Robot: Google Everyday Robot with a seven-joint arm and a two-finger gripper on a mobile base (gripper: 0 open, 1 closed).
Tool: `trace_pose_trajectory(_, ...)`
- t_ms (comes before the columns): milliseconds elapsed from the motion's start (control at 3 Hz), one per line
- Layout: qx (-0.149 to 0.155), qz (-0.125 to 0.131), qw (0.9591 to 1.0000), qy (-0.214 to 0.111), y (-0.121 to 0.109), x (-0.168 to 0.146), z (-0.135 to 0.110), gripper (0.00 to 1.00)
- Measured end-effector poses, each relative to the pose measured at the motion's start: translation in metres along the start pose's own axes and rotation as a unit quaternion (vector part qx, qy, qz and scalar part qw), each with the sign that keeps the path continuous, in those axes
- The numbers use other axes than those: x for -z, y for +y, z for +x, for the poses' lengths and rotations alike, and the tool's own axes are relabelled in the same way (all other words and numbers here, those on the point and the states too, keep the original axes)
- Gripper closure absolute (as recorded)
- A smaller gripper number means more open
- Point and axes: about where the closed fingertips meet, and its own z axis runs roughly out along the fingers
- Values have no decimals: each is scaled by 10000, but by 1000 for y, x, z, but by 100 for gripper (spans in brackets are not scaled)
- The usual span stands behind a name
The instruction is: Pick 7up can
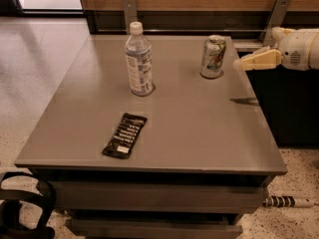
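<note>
Three things sit on the bench (199, 128): the can (213, 57) upright near the far right edge, a bottle (138, 61) well to its left, and a dark bar (125, 135) lying nearer you. Your tool (244, 63) hangs just right of the can, not touching it; its jaws are wide apart. The can is likely light, thin-walled and slick, so take it mid-body and squeeze gently.

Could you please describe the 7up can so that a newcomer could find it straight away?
On the grey table, look to the far right corner, just left of the robot's hand. The 7up can there is short and silvery, unlike the taller clear bottle.
</note>
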Motion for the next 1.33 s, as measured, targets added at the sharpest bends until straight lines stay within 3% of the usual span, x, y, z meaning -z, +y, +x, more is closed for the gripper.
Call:
trace_pose_trajectory(333,-146,-324,9989,-312,-1,-36,6,0)
trace_pose_trajectory(1000,-328,-976,9893,-1032,5,-95,20,0)
trace_pose_trajectory(1333,-421,-1195,9837,-1276,8,-119,25,23)
